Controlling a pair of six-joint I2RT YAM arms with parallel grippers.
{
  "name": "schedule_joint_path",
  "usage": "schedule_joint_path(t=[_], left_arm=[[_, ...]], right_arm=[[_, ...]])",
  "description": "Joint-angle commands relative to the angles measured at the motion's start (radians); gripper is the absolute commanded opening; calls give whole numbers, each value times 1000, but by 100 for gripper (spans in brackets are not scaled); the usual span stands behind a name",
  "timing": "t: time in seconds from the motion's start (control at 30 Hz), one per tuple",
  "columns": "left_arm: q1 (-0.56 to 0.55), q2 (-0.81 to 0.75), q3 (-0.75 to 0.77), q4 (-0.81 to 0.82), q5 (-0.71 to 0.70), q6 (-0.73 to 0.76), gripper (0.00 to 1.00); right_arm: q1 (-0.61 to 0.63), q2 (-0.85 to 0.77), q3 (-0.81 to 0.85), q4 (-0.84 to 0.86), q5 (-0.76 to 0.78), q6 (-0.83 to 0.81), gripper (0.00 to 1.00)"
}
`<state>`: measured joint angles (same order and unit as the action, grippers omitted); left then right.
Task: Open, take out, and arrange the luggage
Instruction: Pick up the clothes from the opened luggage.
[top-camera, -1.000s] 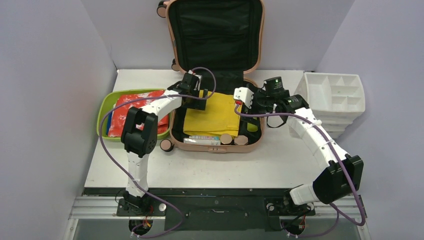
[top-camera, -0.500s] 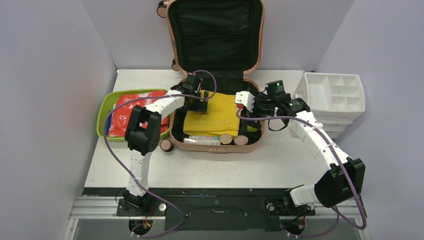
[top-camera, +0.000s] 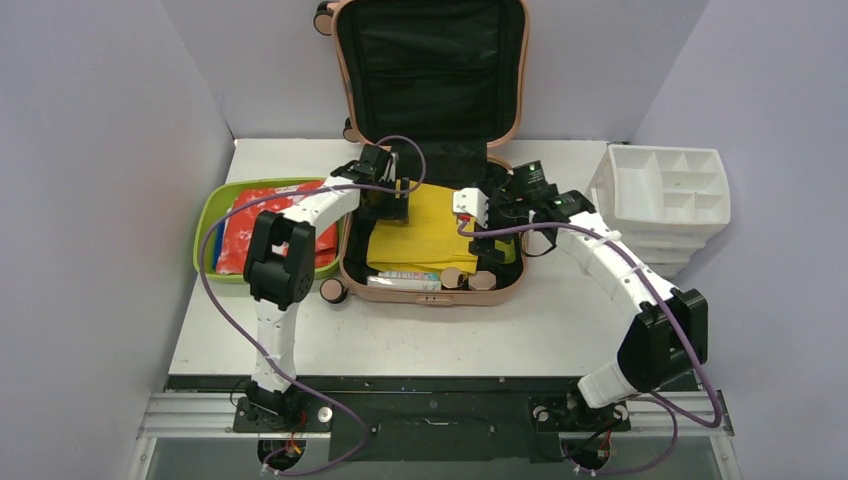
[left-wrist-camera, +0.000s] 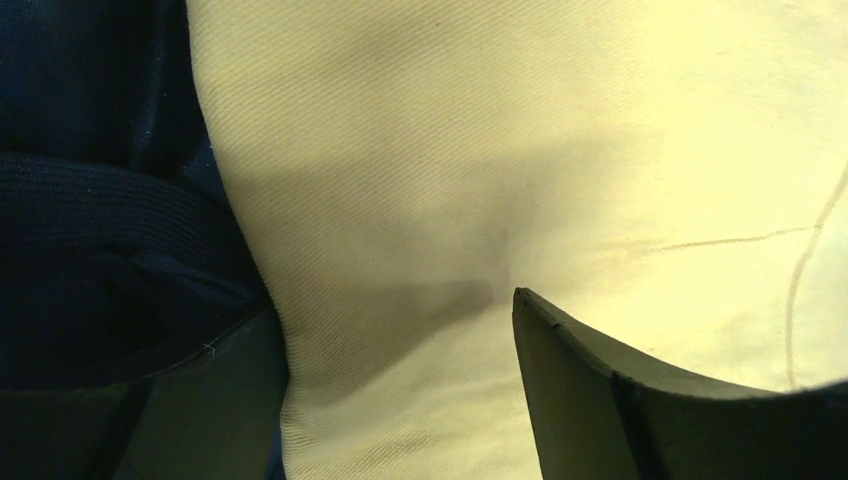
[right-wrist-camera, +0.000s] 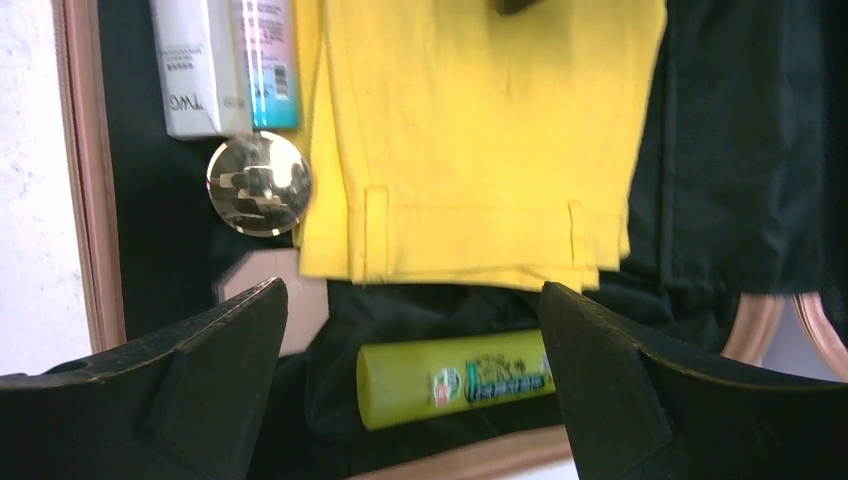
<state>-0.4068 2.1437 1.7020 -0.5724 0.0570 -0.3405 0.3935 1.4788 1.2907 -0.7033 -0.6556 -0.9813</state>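
left wrist view: left gripper (left-wrist-camera: 395, 310) part-open, pressed astride the yellow trousers (left-wrist-camera: 500, 130), cloth between the jaws, seemingly not yet pinched. trousers inside the open pink suitcase (top-camera: 430, 297), mid-table at back; waistband toward right gripper (right-wrist-camera: 412, 288), wide and empty.

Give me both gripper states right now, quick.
Left gripper: open, fingers down on the yellow cloth, not clamped.
Right gripper: open, empty, over the luggage.

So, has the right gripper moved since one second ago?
Yes. The right gripper has moved left, away from the white organizer and further over the open luggage.
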Motion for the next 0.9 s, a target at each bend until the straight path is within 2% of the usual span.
schedule_joint_path(t=[0.0, 0.27, 0.47, 0.6, 0.67, 0.8, 0.83, 0.87], left_arm=[[18, -109, 1, 41, 195, -35, 73], [64, -141, -101, 148, 428, -77, 70], [96, -140, -120, 207, 561, -118, 67], [101, -136, -130, 218, 597, -120, 61], [107, -135, -140, 213, 572, -108, 55], [125, -112, -143, 208, 523, -103, 27], [128, -105, -141, 203, 508, -102, 25], [133, -102, -134, 201, 502, -99, 17]], right_arm=[[75, 75, 72, 82, -24, -37, 92], [218, 285, 219, 89, 65, -13, 92], [243, 388, 310, 130, 100, 61, 92], [237, 382, 333, 98, 107, 56, 92], [224, 354, 318, 86, 101, 47, 92], [185, 277, 282, 49, 63, 44, 92], [179, 246, 262, 41, 49, 43, 92], [163, 229, 252, 39, 42, 42, 92]])
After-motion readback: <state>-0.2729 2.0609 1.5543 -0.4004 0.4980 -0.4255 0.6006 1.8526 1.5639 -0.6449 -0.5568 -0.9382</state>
